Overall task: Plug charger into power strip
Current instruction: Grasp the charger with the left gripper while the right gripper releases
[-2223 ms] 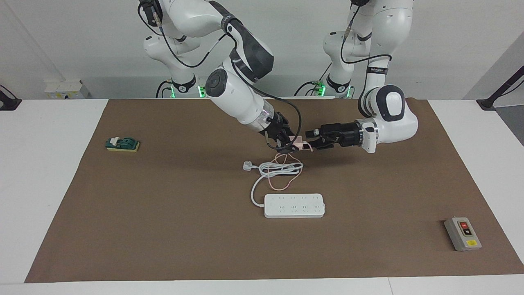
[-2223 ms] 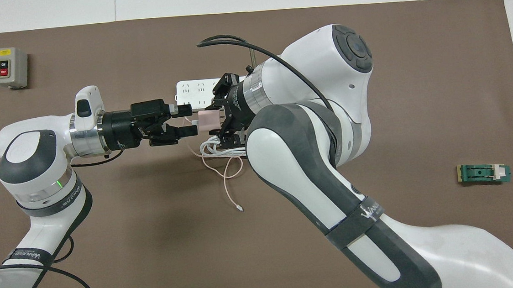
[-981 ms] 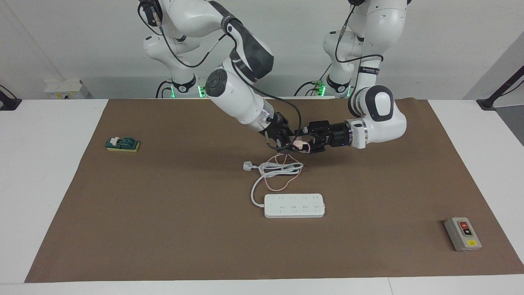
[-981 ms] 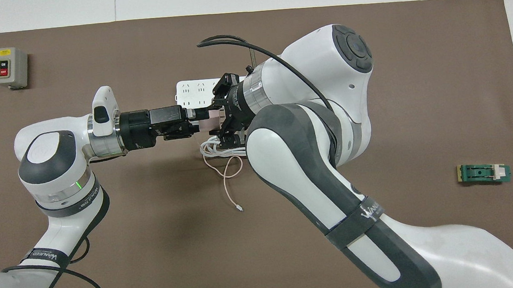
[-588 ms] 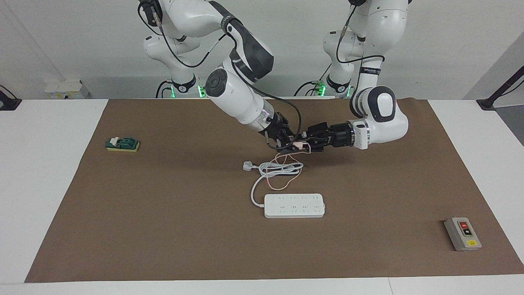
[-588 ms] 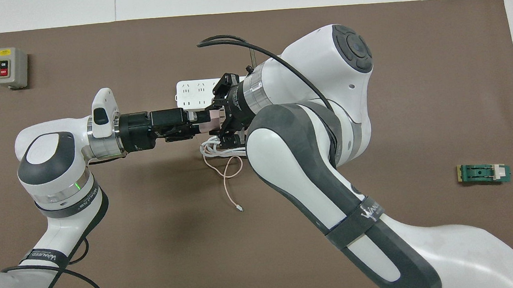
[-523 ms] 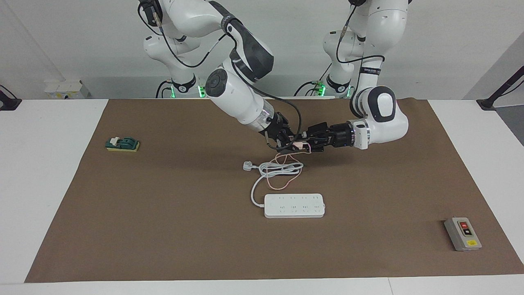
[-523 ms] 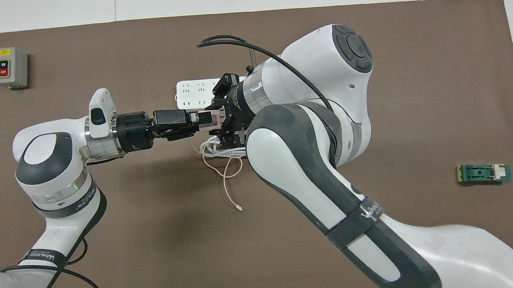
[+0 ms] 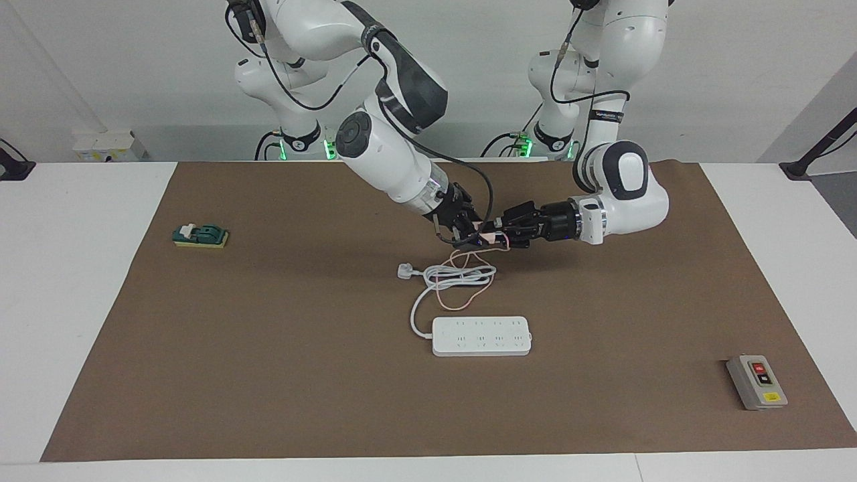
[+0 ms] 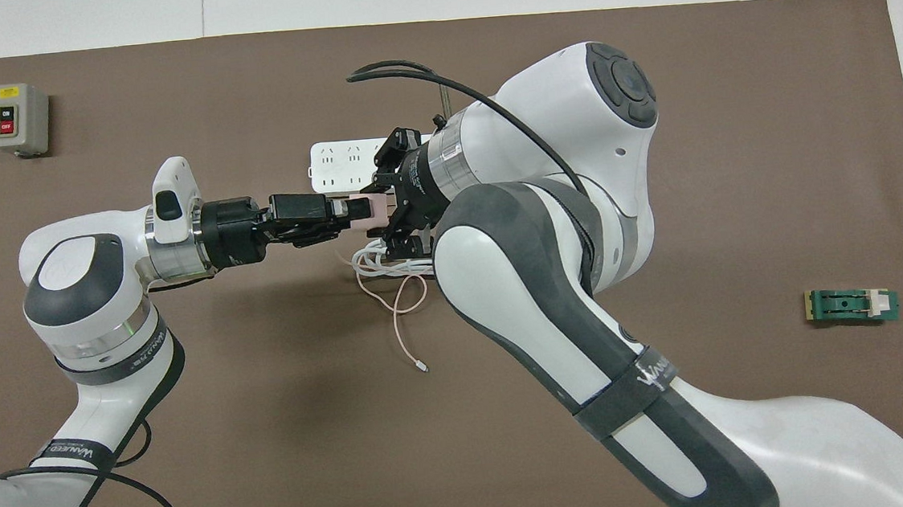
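- Meeting in mid-air at the centre of the facing view, both tools grip the charger (image 9: 491, 236) from either side.
- The left tool (image 9: 497, 231) reaches in from the right of that frame, lying almost level, and is clenched on the pink cube.
- The right tool (image 9: 469, 235) slants down from the upper left of the frame and is clamped on the same cube.
- In the overhead view the charger (image 10: 370, 208) shows as a pale pink block between the left tool (image 10: 351, 210) and the right tool (image 10: 390, 210), just left of frame centre.
- Its thin pink cable (image 9: 462, 294) hangs down to the mat (image 9: 268, 375) and loops among the coiled white cord (image 9: 442, 276) directly below the tools in the facing view.
- The strip (image 9: 481, 335) lies flat on the mat below that coil, lower centre of the facing frame, apart from the charger; in the overhead view only its end (image 10: 336, 164) shows above the tools.
- A white plug (image 9: 406, 270) lies at the left end of the coil.
- A grey switch box (image 9: 756, 381) sits at lower right of the facing frame.
- A green block (image 9: 200, 235) sits at mid left.
- The white bench (image 9: 67, 301) shows around the mat.
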You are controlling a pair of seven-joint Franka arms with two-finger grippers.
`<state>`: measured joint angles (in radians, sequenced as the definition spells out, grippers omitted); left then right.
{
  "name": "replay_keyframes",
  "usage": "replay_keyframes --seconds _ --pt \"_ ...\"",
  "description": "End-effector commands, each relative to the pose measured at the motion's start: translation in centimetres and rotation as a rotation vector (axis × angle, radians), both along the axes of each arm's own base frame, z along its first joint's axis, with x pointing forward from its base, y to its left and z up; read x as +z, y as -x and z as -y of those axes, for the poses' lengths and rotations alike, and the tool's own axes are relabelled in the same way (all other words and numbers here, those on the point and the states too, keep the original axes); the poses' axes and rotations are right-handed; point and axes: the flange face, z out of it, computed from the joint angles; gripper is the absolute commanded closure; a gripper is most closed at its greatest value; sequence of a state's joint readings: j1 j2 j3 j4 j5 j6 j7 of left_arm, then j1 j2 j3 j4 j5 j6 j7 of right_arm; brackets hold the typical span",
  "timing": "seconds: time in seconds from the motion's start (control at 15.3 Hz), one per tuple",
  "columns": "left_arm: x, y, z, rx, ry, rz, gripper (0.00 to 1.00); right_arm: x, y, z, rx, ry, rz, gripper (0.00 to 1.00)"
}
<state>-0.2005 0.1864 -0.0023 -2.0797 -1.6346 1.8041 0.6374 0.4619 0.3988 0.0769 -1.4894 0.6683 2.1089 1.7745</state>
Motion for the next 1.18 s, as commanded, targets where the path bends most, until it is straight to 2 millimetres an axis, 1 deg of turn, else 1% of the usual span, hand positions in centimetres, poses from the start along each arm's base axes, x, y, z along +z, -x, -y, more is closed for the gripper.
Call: replay_keyframes --seconds 0.0,0.07,0.2,0.33,0.39,0.46,0.59,0.65,0.78,0.92,1.05,1.11 --pt "0.2 0.2 -1.0 0.024 0.023 0.008 0.91 0.2 0.1 0.3 0.013 -0.016 0.002 1.00" --pt "0.1 0.1 -1.0 0.026 0.021 0.008 0.95 0.2 0.1 0.3 0.013 -0.016 0.002 1.00" --pt "0.1 0.1 -0.9 0.026 0.019 0.008 1.00 0.2 0.1 0.3 0.013 -0.016 0.002 1.00" --pt "0.4 -0.1 -0.9 0.026 0.021 0.011 1.00 0.1 0.1 0.3 0.010 -0.016 -0.004 1.00" --pt "0.5 -0.2 -1.2 0.025 0.024 0.010 1.00 0.1 0.1 0.4 0.002 -0.015 -0.009 0.02" --pt "0.7 -0.4 -1.2 0.022 0.025 0.015 1.00 0.2 0.0 0.4 0.003 -0.014 -0.013 0.00" --pt "1.0 -0.6 -1.4 0.017 0.022 0.025 1.00 0.3 0.1 0.4 0.003 -0.015 -0.012 0.00" --pt "1.4 -1.0 -1.9 0.021 0.025 0.031 1.00 0.4 0.0 0.4 0.002 -0.016 -0.009 0.00" --pt "1.9 -1.5 -2.9 0.002 -0.020 0.058 1.00 0.3 0.0 0.5 0.001 -0.016 -0.011 0.00" --pt "2.6 -2.0 -4.7 -0.013 -0.077 0.086 1.00 0.4 -0.3 1.1 -0.007 -0.017 -0.013 0.00" --pt "4.1 -3.1 -6.0 -0.060 -0.181 0.108 1.00 0.7 -0.6 1.8 -0.016 -0.015 -0.012 0.00" --pt "5.1 -3.9 -7.1 -0.082 -0.252 0.126 1.00 1.1 -0.9 2.6 -0.025 -0.015 -0.010 0.00"
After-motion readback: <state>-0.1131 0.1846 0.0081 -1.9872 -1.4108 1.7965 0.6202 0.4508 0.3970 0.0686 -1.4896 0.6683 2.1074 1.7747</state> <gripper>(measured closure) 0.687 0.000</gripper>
